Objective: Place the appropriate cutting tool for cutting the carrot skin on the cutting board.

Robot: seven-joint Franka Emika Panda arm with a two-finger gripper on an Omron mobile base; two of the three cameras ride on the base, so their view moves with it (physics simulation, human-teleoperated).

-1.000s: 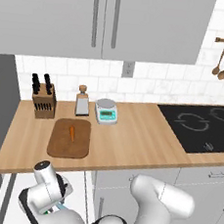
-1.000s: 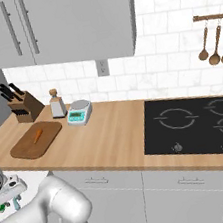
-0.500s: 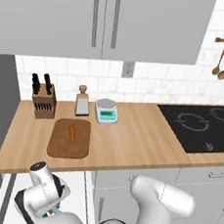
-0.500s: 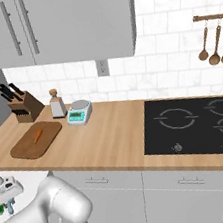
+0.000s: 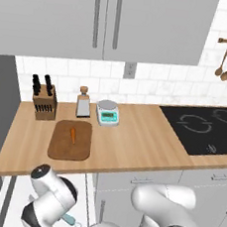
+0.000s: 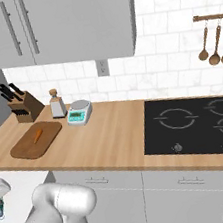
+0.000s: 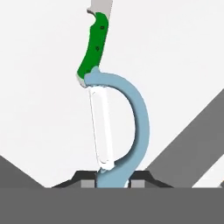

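Note:
In the hand view my gripper (image 7: pixel 113 177) is shut on the cutting tool (image 7: pixel 141 118), a light-blue peeler with a pale blade, held by its stem between the two fingertips. The peeler lies over the white floor of an open drawer below the counter. From the left base view the hand is low in that drawer (image 5: pixel 13 199), with the peeler's blue end (image 5: pixel 69 220) poking out beside it. Up on the counter the brown cutting board (image 5: pixel 61 148) (image 6: pixel 25 149) carries the small orange carrot (image 5: pixel 73 133) (image 6: pixel 38 136).
A green-handled knife (image 7: pixel 94 43) lies in the drawer just beyond the peeler. A knife block (image 5: pixel 43 102), a grater (image 5: pixel 83 104) and a small scale (image 5: pixel 108 113) stand behind the board. The black cooktop (image 5: pixel 203 128) is to the right, with wooden spoons (image 6: pixel 213 42) on the wall.
The jaws have closed onto the peeler's stem. The arm has clearly shifted in the drawer.

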